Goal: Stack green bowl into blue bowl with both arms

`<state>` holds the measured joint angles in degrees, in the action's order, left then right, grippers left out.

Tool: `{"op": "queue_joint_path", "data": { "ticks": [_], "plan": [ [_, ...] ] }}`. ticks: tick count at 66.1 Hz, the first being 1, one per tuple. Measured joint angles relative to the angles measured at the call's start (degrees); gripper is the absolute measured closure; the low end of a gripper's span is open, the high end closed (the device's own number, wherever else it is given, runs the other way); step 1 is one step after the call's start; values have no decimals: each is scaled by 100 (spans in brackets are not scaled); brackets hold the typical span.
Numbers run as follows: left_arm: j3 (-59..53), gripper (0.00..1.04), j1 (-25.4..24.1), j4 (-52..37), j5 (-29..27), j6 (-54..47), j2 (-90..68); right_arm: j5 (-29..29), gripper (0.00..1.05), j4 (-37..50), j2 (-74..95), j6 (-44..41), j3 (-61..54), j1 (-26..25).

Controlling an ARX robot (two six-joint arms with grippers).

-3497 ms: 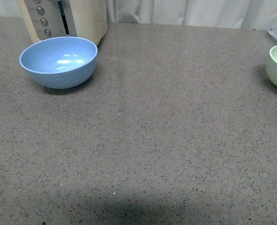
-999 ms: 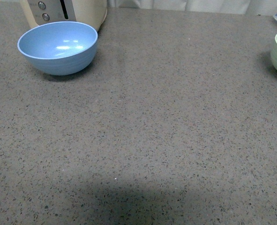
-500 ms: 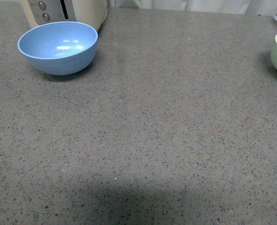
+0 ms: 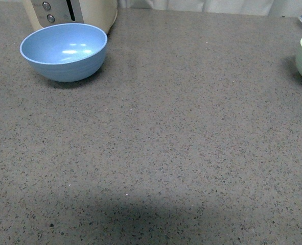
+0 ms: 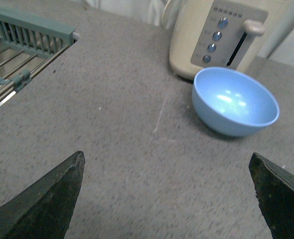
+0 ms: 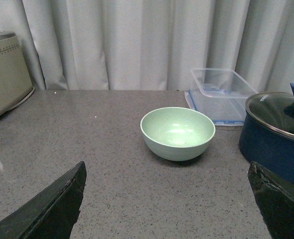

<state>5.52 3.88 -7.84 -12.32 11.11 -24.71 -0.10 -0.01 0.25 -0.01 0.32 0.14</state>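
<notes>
Approach comes first: the green bowl sits upright on the table, well apart from the toaster, while the blue bowl rests just in front of the toaster, empty. Neither is held; the right tool faces the green bowl, spread wide and empty, and the left tool is likewise released, facing the blue bowl. A sound path, I judge, takes the right tool over the near rim, one finger inside and one outside, clear of the plastic container and dark pot on the bowl's side away from the toaster. The left tool could steady the blue bowl against sliding.
</notes>
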Motion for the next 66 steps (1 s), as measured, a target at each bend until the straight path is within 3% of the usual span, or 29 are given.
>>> {"op": "queue_joint_path", "data": {
  "ticks": [9,30,66],
  "plan": [
    [852,6,179,-581,-2,815,-1725,0,9,0,0,0,2,0],
    [2892,6,258,-109,656,2927,-4837,0,9,0,0,0,2,0],
    [4306,6,107,623,640,3235,-6544,0,9,0,0,0,0,0]
  ]
}}
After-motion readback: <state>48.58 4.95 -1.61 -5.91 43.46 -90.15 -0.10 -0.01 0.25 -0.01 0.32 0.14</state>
